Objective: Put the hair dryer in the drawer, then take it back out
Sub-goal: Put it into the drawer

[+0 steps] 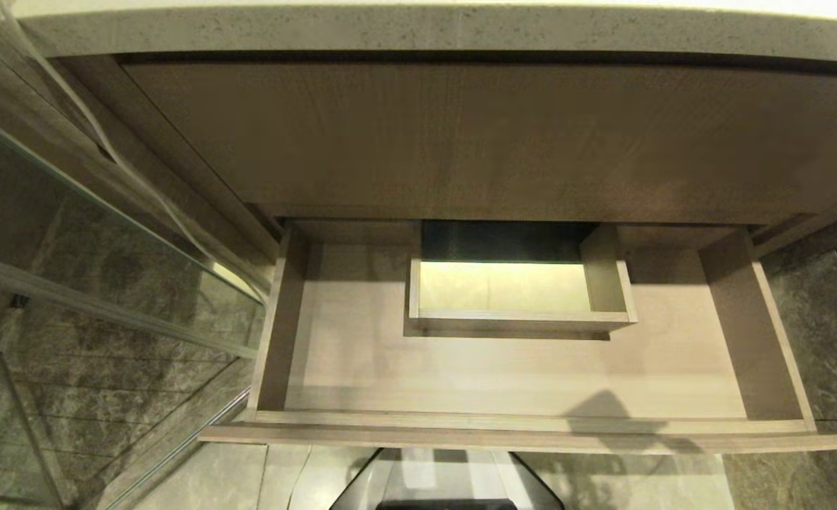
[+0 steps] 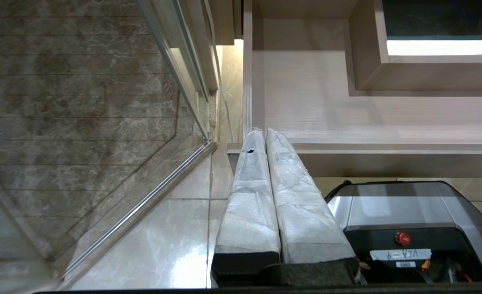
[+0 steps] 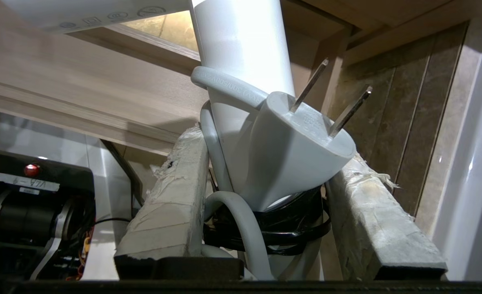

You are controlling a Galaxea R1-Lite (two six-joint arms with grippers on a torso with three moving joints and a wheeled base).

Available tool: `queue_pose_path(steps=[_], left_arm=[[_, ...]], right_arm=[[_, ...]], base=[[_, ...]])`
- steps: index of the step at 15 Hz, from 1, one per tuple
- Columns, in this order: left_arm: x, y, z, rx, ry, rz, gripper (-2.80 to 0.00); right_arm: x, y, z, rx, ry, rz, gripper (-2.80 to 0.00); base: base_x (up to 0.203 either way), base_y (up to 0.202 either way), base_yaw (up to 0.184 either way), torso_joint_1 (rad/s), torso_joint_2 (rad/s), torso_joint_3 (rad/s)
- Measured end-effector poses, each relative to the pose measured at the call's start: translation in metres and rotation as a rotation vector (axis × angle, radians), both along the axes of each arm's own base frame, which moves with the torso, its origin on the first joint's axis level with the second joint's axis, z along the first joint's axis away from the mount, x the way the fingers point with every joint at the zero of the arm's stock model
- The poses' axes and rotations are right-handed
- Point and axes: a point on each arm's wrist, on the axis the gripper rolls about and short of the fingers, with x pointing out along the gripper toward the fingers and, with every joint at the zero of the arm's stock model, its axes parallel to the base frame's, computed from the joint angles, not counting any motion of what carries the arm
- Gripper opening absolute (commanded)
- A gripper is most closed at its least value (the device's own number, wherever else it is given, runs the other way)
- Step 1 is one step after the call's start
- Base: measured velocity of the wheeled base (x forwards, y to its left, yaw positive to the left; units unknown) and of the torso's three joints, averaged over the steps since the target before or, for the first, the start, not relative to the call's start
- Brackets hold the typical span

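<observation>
The drawer is standing pulled out below the stone counter edge, and the head view is looking straight down into its pale floor, where nothing is lying. A boxed cutout is sitting at the back middle of it, glowing light inside. The hair dryer is not showing in the head view; it is showing only in the right wrist view, where the right gripper is clamping it. The two padded fingers are pressing on either side of the white handle, with the grey cord looped around the handle and the plug wedged between the fingers, its two prongs pointing away from the wrist. Black tape or a strap is binding the coiled cord at the base of the grip. Behind the dryer in that view the wooden front of the cabinet and a dark tiled wall are showing. The left gripper is hanging just in front of the drawer's left corner, its wrapped fingers lying pressed together and holding nothing. A glass shower panel is standing to the left of the cabinet, and the robot's base is sitting on the glossy floor tiles below.
</observation>
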Motion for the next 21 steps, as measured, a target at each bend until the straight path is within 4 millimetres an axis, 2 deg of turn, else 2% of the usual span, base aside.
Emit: queue_pose_path(steps=[5,12,17,21], left_arm=[[0.0,0.0,0.0,0.0,0.002,0.0,-2.8],[0.0,0.0,0.0,0.0,0.002,0.0,-2.8],[0.0,0.0,0.0,0.0,0.002,0.0,-2.8],[0.0,0.0,0.0,0.0,0.0,0.0,-2.8]], right_arm=[[0.0,0.0,-0.003,0.002,0.01,-0.002,-2.8],[0.007,-0.001,-0.007,0.033,0.021,-0.051,-2.8],[0.022,-0.002,-0.008,0.061,0.081,-0.058,-2.8],[0.044,-0.004,-0.001,0.102,0.116,-0.072,-2.8]], base=[[0.0,0.0,0.0,-0.302,0.43,0.148],[0.0,0.0,0.0,-0.065,0.37,0.304],[0.0,0.0,0.0,-0.013,0.3,0.321],[0.0,0.0,0.0,0.098,0.1,0.164]])
